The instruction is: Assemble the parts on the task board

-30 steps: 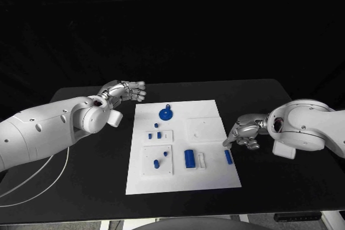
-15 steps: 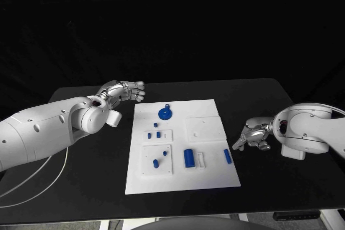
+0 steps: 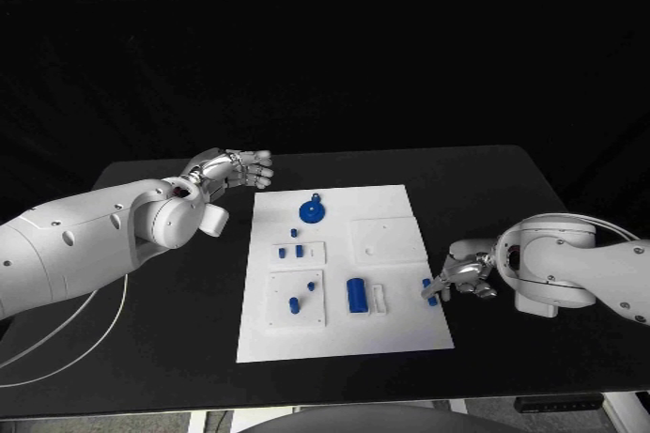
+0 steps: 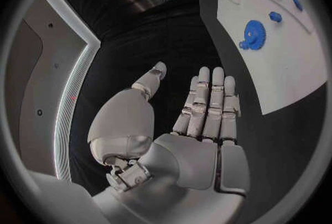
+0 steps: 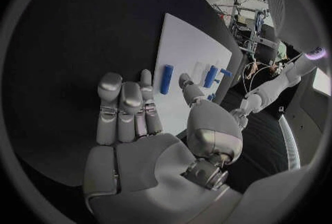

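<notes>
The white task board (image 3: 393,208) lies mid-table. On it are a blue gear (image 3: 313,212), a small peg (image 3: 294,234), a blue cylinder (image 3: 356,296) and small pieces on two inset plates (image 3: 297,301). A blue bar (image 3: 431,292) lies at the board's right edge. My right hand (image 3: 462,272) hovers just right of that bar, fingers partly curled, holding nothing. In the right wrist view the bar (image 5: 166,79) lies just past the fingertips (image 5: 144,79) on the board (image 5: 183,47). My left hand (image 3: 233,170) is open above the table, back left of the board, with the gear (image 4: 253,32) ahead of it.
Black table (image 3: 162,358) surrounds the board, with bare surface in front and behind it. A white cable (image 3: 82,344) trails from the left arm over the table's left side. My left forearm (image 3: 95,245) spans the left of the table.
My right arm has swung nearer the table's front, and its hand has come down beside the blue bar. The left hand and the parts have stayed put.
</notes>
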